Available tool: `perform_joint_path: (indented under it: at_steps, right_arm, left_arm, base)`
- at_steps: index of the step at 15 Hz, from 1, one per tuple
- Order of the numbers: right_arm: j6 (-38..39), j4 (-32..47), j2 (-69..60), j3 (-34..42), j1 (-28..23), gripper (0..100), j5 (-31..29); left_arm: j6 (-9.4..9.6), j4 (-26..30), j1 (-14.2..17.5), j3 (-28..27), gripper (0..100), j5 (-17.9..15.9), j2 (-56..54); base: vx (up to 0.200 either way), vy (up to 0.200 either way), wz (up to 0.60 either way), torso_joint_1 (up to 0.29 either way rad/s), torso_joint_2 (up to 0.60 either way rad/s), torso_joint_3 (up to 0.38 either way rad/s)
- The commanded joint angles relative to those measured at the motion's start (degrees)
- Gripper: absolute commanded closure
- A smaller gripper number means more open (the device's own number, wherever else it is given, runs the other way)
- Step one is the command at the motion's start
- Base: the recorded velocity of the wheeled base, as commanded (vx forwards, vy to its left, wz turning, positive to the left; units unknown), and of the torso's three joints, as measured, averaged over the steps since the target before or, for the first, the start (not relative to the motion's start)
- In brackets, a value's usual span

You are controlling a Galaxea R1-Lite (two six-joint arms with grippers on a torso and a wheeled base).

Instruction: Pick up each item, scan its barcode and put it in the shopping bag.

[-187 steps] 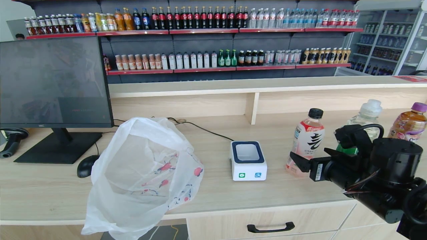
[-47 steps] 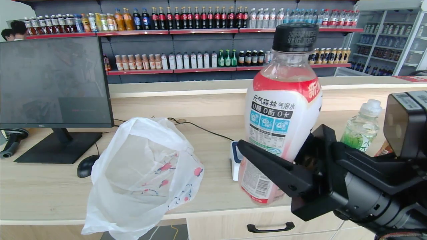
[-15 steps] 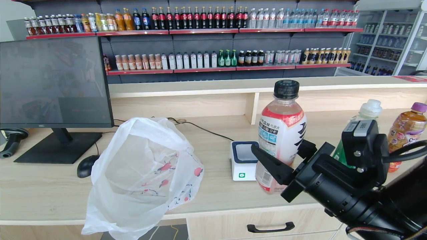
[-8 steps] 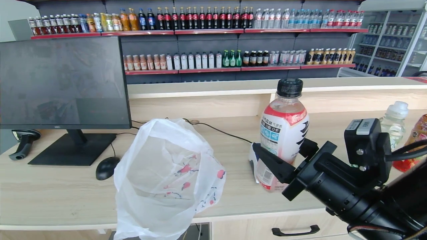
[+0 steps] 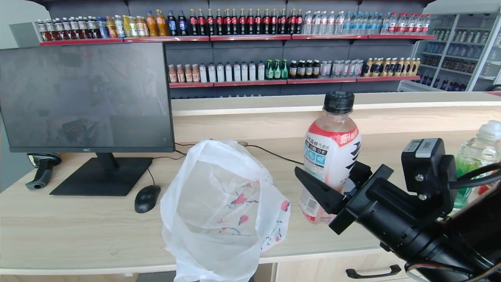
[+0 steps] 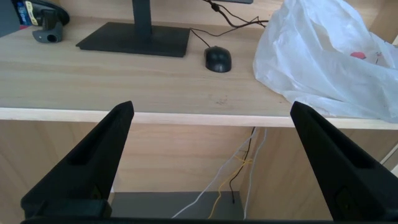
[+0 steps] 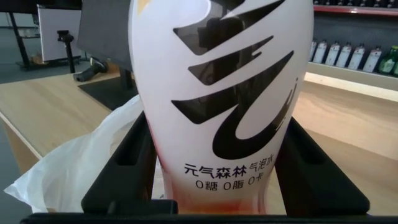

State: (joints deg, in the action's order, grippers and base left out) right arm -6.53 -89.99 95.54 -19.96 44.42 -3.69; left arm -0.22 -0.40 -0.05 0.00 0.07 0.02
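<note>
My right gripper (image 5: 328, 174) is shut on a pink drink bottle (image 5: 332, 149) with a black cap and a white and red label. It holds the bottle upright well above the counter, close to the right of the white plastic shopping bag (image 5: 223, 207). The right wrist view has the bottle (image 7: 224, 93) between both fingers (image 7: 124, 168), with the shopping bag (image 7: 74, 168) low beyond it. My left gripper (image 6: 211, 155) is open and holds nothing, in front of the counter's front edge, with the bag (image 6: 323, 56) beyond it on the counter.
A monitor (image 5: 86, 94) on its stand, a black mouse (image 5: 147, 197) and a handheld scanner (image 5: 41, 172) occupy the counter's left. A green-labelled bottle (image 5: 475, 156) stands at the far right. Shelves of drinks line the wall behind the raised counter ledge (image 5: 313, 102).
The head camera has turned left, so the whole scene slid right in the picture. My right gripper has carried the bottle left, from the right of the white scanner box to in front of it.
</note>
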Motion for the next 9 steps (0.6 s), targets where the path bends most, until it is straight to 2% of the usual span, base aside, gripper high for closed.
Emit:
perform_joint_path:
  at_steps: [1,2,5,6,9]
  right_arm:
    - [-0.1,0.0,0.9,0.0,-0.9,100,-0.1]
    - [-4.5,0.0,2.4,-1.2,-5.4,100,2.6]
    - [-17.3,0.0,4.9,-4.6,-18.7,100,15.8]
    - [-21.9,0.0,6.8,-5.2,-21.2,100,20.7]
    - [-32.3,0.0,9.5,-7.6,-23.9,100,21.4]
  left_arm:
    - [-0.04,0.0,0.0,0.0,0,0.0,0.0]
    - [-0.04,0.0,0.0,0.0,0,0.0,0.0]
    - [-0.13,0.0,0.0,0.0,0,0.0,0.0]
    - [-0.13,0.0,0.0,0.0,0,0.0,0.0]
    - [-0.13,0.0,0.0,0.0,0,0.0,0.0]
  base:
    - [0.000,0.000,0.00,0.000,0.00,0.000]
    - [0.000,0.000,0.00,0.000,0.00,0.000]
    - [0.000,0.000,0.00,0.000,0.00,0.000]
    - [0.000,0.000,0.00,0.000,0.00,0.000]
    - [0.000,0.000,0.00,0.000,0.00,0.000]
